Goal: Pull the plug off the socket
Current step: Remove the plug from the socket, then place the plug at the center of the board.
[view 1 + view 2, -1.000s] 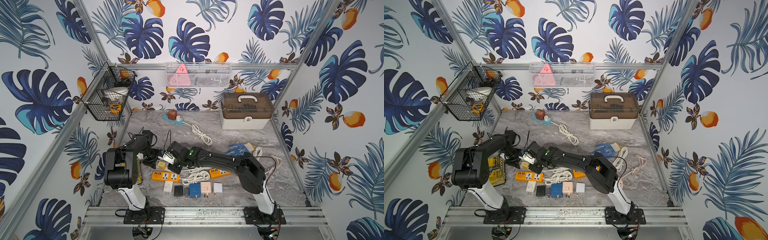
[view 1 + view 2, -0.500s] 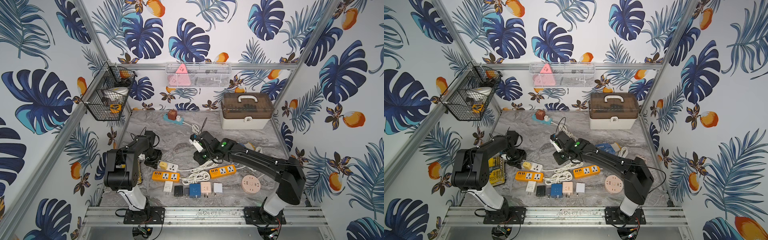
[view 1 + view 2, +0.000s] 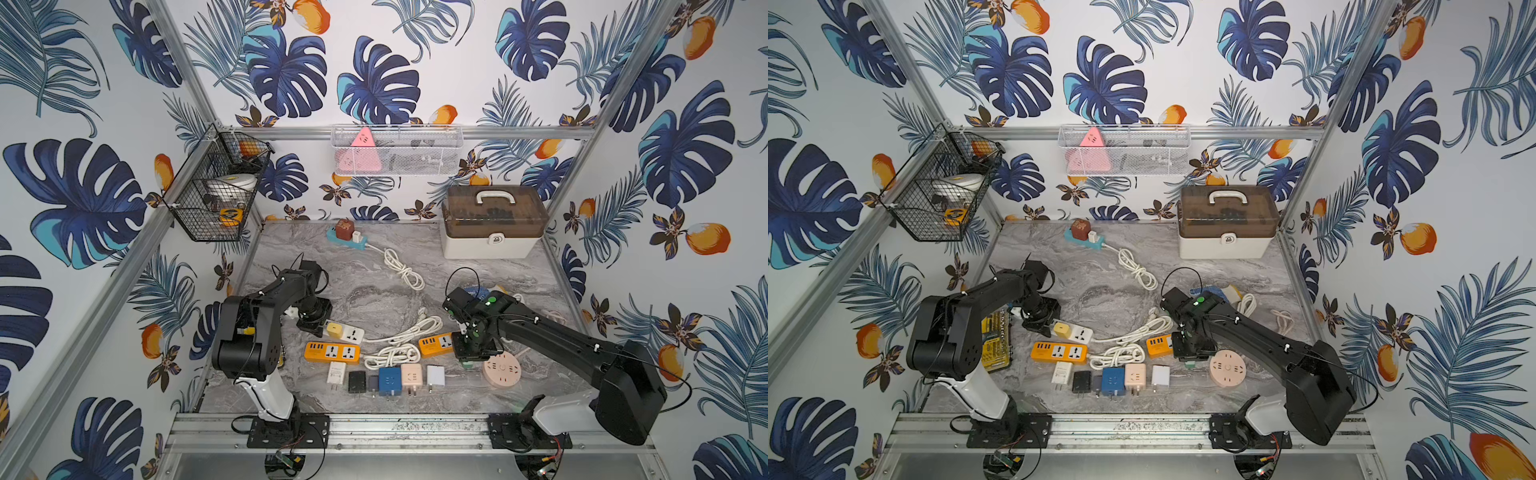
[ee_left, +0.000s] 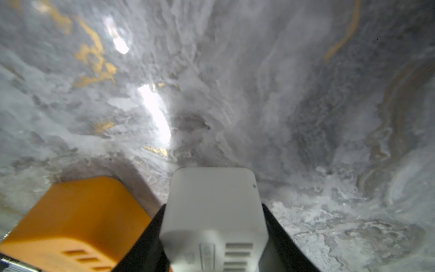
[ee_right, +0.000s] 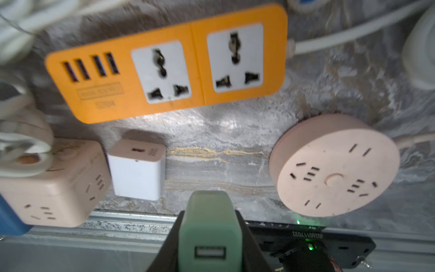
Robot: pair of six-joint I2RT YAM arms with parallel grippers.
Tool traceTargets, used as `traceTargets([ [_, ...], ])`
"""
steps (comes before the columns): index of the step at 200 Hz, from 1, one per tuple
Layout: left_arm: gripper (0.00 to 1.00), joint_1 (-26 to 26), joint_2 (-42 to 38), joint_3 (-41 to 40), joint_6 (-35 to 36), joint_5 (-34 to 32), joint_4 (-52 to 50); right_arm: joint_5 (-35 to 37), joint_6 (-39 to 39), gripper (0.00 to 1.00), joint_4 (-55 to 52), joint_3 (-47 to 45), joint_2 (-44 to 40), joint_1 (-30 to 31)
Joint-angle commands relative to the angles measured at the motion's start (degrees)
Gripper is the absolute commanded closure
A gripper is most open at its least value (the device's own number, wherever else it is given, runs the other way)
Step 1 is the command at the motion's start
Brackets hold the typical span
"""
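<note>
Nearest the rail, a row of loose chargers (image 3: 389, 380) lies on the tabletop (image 3: 374, 291). Just past its end, the right tool (image 5: 209, 213) is clenched on the green plug (image 5: 210, 233), which hangs clear of every socket. The plug's long axis runs out along the jaws, toward the bare patch between the white charger (image 5: 137, 174) and the pink round socket (image 5: 334, 169). That gap looks the likely set-down spot, and the right arm is nearer. The orange strip (image 5: 169, 63) lies just beyond. Farther left, the left tool (image 4: 213, 210) grips the white strip (image 3: 353, 333), with 1 yellow plug (image 3: 334, 329) seated in it. A teal strip (image 3: 347, 241) sits far back.
</note>
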Motion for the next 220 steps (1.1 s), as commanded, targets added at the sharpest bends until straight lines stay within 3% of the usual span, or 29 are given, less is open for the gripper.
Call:
traceTargets([
  [1, 0.91, -1.48, 1.42, -0.97, -1.90, 2.28, 0.93, -6.49, 2.00, 0.87, -0.99, -1.95, 0.74, -1.04],
  [41, 0.91, -2.69, 1.47, -0.89, -3.54, 3.11, 1.91, -14.34, 2.59, 0.84, 4.50, -4.39, 5.09, -1.66],
  [161, 0.91, -6.40, 2.89, -0.47, -6.67, 4.74, 4.74, -18.08, 3.22, 0.76, 9.60, -4.57, 12.57, -1.63],
  [220, 0.92, -6.39, 2.80, -0.80, -6.67, 4.65, 4.89, -16.49, 2.40, 0.47, 8.26, -3.77, 13.15, -1.63],
])
